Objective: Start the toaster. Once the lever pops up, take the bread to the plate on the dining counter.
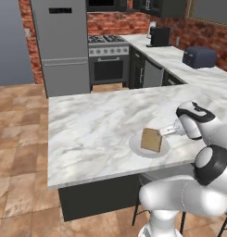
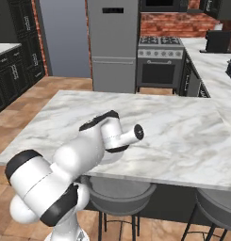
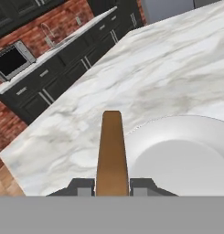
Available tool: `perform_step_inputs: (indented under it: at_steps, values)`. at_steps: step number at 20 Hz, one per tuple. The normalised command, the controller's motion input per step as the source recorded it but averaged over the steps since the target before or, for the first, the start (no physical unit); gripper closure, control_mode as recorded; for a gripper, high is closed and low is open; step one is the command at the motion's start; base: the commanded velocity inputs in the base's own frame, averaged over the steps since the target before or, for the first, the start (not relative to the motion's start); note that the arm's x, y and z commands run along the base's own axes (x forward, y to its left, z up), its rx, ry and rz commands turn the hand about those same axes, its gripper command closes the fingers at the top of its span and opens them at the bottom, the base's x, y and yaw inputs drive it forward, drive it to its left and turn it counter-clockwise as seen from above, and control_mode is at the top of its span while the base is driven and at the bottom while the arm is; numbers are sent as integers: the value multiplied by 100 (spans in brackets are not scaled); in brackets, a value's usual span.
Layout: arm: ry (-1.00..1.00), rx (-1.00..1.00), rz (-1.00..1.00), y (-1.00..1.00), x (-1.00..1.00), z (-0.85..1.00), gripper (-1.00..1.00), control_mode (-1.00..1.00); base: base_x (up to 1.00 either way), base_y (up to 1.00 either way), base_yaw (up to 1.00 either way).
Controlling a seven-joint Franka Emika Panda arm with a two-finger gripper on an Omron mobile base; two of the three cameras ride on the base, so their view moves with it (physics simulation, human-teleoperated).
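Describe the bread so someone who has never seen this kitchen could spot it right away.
Find the big white-and-grey marbled dining counter in the middle of the kitchen. Near its front edge lies a round white plate, and over it the gripper holds the bread, a small golden-brown slice standing on edge.

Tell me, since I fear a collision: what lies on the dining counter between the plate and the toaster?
Bare marble. In the left base view, nothing stands between the plate and the toaster on the far counter.
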Motion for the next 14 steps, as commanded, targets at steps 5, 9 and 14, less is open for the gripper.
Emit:
perform_step_inputs:
  at_steps: [5,9,14]
  values:
    - [-4,0,0,9,25,-30,100,-100,0,0,0]
    - [-6,0,0,1,24,-19,100,-100,0,0,0]
    - [-7,0,0,0,21,-4,100,-100,0,0,0]
